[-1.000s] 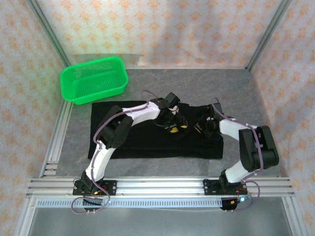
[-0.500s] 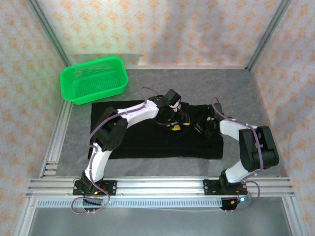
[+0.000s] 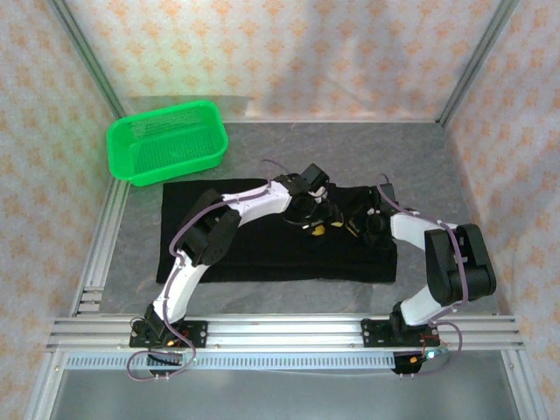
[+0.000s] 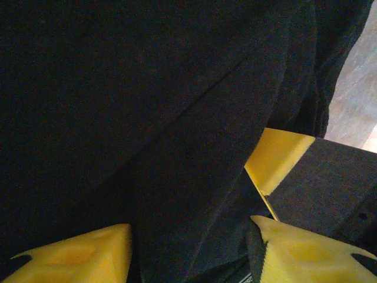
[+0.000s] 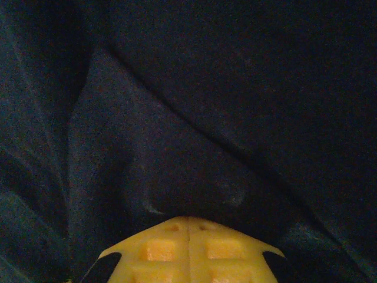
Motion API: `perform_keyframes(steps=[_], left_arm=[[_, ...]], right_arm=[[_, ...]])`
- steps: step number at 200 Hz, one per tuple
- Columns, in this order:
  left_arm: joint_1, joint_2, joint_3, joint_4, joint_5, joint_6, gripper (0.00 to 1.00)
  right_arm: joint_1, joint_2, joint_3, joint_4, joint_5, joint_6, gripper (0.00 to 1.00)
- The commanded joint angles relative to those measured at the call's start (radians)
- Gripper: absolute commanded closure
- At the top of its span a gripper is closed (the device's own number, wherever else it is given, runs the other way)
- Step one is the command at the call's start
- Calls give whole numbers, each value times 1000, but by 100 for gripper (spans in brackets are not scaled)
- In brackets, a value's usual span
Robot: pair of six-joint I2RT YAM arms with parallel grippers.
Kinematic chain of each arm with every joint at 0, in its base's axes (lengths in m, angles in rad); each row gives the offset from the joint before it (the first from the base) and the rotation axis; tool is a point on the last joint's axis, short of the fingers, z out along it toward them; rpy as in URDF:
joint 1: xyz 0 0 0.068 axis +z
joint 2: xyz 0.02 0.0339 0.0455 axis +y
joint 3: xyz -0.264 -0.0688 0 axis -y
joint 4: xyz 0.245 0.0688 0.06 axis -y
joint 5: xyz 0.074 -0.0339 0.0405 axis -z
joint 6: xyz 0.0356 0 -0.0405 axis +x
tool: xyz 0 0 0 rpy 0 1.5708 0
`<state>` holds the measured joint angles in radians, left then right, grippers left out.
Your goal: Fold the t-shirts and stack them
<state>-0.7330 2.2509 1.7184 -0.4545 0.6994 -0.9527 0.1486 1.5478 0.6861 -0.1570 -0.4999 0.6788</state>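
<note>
A black t-shirt (image 3: pixel 262 241) lies spread flat across the middle of the table. My left gripper (image 3: pixel 318 229) is low over its right-centre part. In the left wrist view that gripper (image 4: pixel 188 242) is open, and dark cloth with a seam line fills the gap between its yellow fingers (image 4: pixel 76 256). My right gripper (image 3: pixel 357 229) is just to the right of it, on the shirt's right part. Its yellow fingers are pressed together at the tip (image 5: pixel 188 219), and the cloth (image 5: pixel 194 118) puckers around them. One right fingertip (image 4: pixel 277 158) shows in the left wrist view beside a raised fold.
A bright green mesh basket (image 3: pixel 167 142) stands at the back left, just beyond the shirt's far left corner. Bare grey table (image 3: pixel 350 144) runs behind the shirt and to its right. Metal frame rails (image 3: pixel 280 331) border the near edge and the left side.
My left gripper has slid a little to the right over the shirt, closer to the right gripper. The right arm and the shirt's outline have stayed put.
</note>
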Motion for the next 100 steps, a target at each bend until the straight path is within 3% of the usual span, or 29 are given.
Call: perform_keyframes(steps=[1, 48, 100], left_arm=[[-6, 11, 21, 58, 5, -34, 47], [-6, 55, 79, 34, -20, 9, 56], [-6, 52, 78, 142, -45, -17, 61]], right_arm=[[-9, 60, -46, -68, 53, -15, 99], [-9, 64, -53, -61, 47, -12, 99], [-9, 62, -59, -59, 41, -13, 100]])
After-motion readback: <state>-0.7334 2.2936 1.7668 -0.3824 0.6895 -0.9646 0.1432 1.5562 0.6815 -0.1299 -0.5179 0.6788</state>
